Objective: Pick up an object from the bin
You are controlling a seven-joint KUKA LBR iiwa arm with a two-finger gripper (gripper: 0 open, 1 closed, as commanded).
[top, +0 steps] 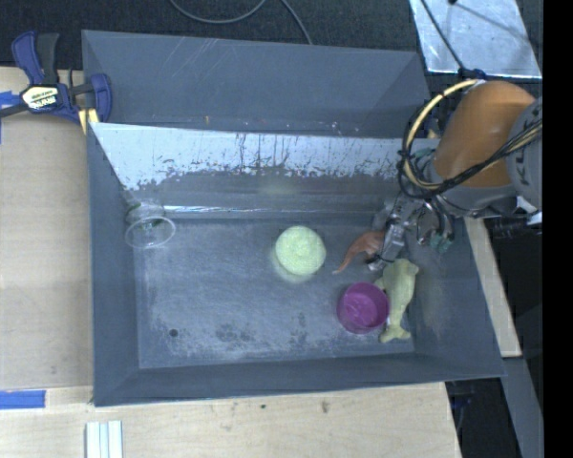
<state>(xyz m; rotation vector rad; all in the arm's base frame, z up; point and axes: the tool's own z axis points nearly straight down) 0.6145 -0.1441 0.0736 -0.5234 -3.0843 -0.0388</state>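
My gripper (393, 241) hangs low over the right part of the bin. Its fingers come down at a small orange-brown toy figure (359, 249) that lies just to their left. Whether the toy is between the fingers I cannot tell. Directly below the gripper lies a pale yellow-green soft toy (399, 296), stretched toward the front. A purple cup (363, 307) lies against that toy's left side.
A pale green ball (300, 252) rests in the middle of the bin floor. A clear plastic cup (150, 228) lies on its side at the far left. The arm with its orange cover and cables stands over the bin's right rim.
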